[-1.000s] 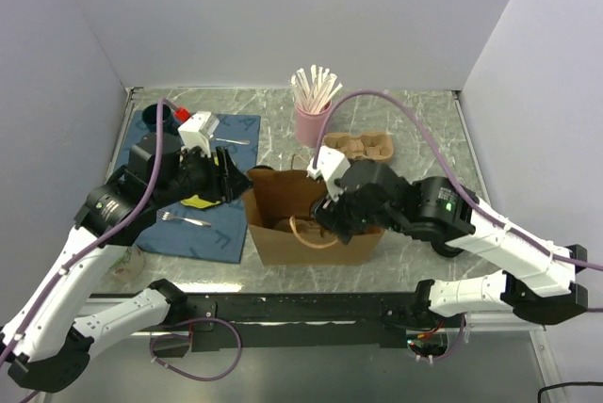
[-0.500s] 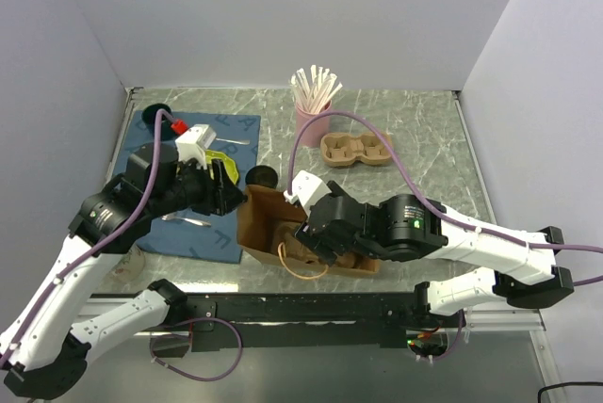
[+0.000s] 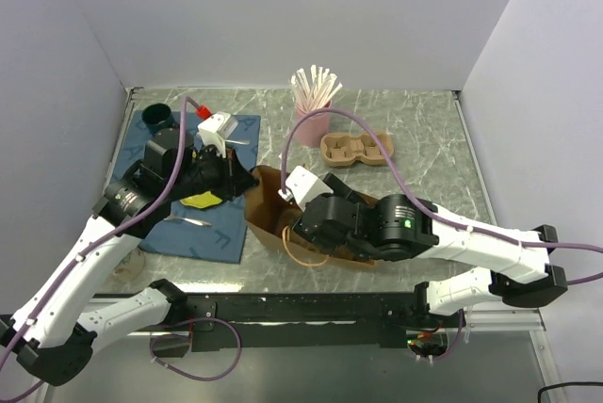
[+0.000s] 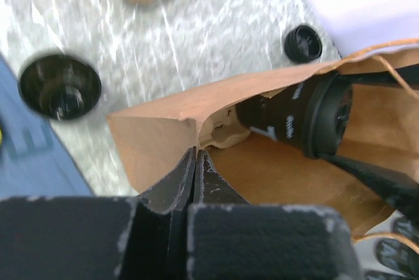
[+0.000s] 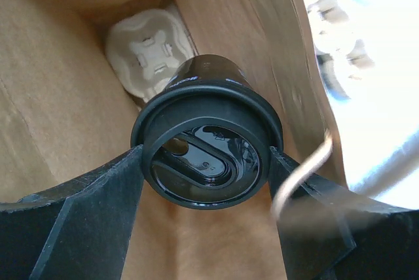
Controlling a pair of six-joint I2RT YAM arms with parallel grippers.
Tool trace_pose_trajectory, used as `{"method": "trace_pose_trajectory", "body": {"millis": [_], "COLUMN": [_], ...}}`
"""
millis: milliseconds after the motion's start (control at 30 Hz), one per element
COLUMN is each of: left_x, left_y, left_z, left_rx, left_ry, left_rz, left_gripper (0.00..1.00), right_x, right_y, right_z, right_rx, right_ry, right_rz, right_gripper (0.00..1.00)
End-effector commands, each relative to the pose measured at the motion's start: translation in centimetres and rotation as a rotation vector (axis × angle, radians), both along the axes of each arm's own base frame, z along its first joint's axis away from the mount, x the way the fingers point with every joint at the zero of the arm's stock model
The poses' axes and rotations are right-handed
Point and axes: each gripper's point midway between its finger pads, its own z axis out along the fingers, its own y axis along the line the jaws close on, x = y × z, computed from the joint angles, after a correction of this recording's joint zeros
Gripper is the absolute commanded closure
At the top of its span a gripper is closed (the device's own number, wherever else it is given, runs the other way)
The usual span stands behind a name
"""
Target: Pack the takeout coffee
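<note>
**Item 1.** Blue mat (image 3: 212,229), on the worktop (image 3: 424,139) left of the paper bag (image 4: 150,142). We logged it as surroundings only.

**Item 2.** Left claw (image 4: 196,162), at the bag's left rim. Its fingers were pressed together, pinching the paper at a corner fold and holding the mouth agape.

**Item 3.** Paper bag, brown. We judged it thin, floppy and apt to tear along a crease. The doubled fold looked the soundest place to pinch it.

**Item 4.** Coffee cup (image 5: 196,74), black and lidded, inside the bag. It hung over a pulp carrier (image 5: 149,48) lying at the bag's bottom and did not look seated in it yet. We judged the cup light and thin-walled, easily crushed, with a lid that could pop under a hard squeeze. Whether it was filled we could not tell. The stiff band at the lid seemed the best hold.

**Item 5.** Right claw (image 5: 208,165), inside the bag, its fingers clamped on either side of the cup at the lid.

**Item 6.** Pink stirrer holder (image 3: 311,122) and a second carrier (image 3: 356,149), both beyond the bag, the carrier toward its right.
</note>
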Motion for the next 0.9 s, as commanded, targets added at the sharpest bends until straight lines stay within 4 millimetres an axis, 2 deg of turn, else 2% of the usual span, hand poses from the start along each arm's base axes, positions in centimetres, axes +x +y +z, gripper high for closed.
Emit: {"method": "trace_pose_trajectory", "body": {"millis": [0,67,167,400,533,867], "left_x": [1.5,1.5,0.5,-2.3,-3.0,-4.3], "left_y": [-1.3,-1.7,-1.6,-0.7,-0.9,-1.7], "left_z": [4.4,5.1,4.3,0.9,0.4,0.5], "left_rx": [-0.088,-0.124,-0.149,-0.133,-0.147,-0.182], "left_ry": [-0.247,-0.299,-0.310,-0.287,-0.254,-0.184], "left_rz": [-0.058,-0.074,-0.096,-0.154,-0.175,-0.241], "left_gripper": [0.99,0.99,0.99,0.99,0.99,0.99], "right_x": [2.6,2.8,2.5,2.7,2.9,2.3], "right_y": [0.0,0.1,0.6,0.5,0.2,-2.0], "right_z": [2.6,3.1,2.3,-0.6,-1.5,-1.2], "right_rx": [-0.002,0.010,0.010,-0.061,-0.095,-0.114], "right_ry": [-0.125,-0.135,-0.113,-0.125,-0.160,-0.201], "right_rz": [-0.041,-0.019,0.011,0.042,0.076,0.189], "right_gripper": [0.42,0.42,0.43,0.43,0.43,0.43]}}
